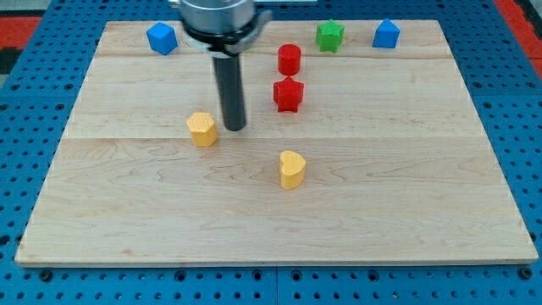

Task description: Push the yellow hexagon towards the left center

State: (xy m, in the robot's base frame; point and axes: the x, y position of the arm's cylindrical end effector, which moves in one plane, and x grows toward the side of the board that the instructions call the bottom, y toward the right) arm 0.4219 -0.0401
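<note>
The yellow hexagon lies on the wooden board, left of the board's middle. My tip rests on the board just to the hexagon's right, a small gap between them. A second yellow block, heart-shaped, sits lower and to the right of my tip.
A red cylinder and a red star stand right of the rod. A blue cube is at the top left. A green star and a blue house-shaped block are at the top right.
</note>
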